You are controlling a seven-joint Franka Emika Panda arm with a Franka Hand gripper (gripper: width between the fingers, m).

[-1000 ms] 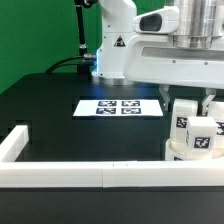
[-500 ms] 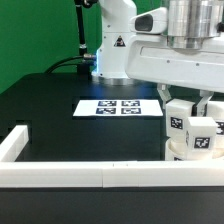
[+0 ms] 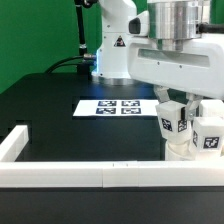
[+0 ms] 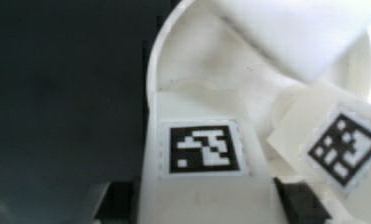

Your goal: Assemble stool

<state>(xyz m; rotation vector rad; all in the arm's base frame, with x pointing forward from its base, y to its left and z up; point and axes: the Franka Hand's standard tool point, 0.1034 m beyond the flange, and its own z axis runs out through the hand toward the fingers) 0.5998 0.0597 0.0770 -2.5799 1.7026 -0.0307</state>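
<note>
Front rail: a long white border rail [image 3: 95,176] lies across the near edge of the black table [image 3: 45,100], meeting a shorter white side rail [image 3: 14,143] at about 8 o'clock from the table's middle.

Stool: the white plastic round seat [image 3: 181,150] shows only as a low pale edge just behind the front rail, at roughly 4 o'clock from the table's middle. Three short white blocky legs stand on it, each bearing a small black-and-white square tag. The first leg [image 3: 172,117] tilts a little; the second leg [image 3: 209,134] stands at 3 o'clock of the first, just beside it.

Close view: in the wrist view the tagged face of the first leg [image 4: 208,120] fills the lower middle of the picture, with the second leg [image 4: 347,140] beside it on the right at an angle. Both are fairly sharp.

Gripper: the two-finger gripper [image 3: 186,100] hangs directly over the legs, at 12 o'clock of them. Dark fingertips [image 4: 116,200] show either side of the first leg's lower end in the wrist view. The jaws are clenched on the leg.

Marker board: the thin flat white marker board [image 3: 118,107] lies on the table at 10 o'clock from the stool, well apart from it.

Arm base: the white robot base [image 3: 113,45] stands at the far edge, at 12 o'clock from the marker board, against a green backdrop [image 3: 35,30].
</note>
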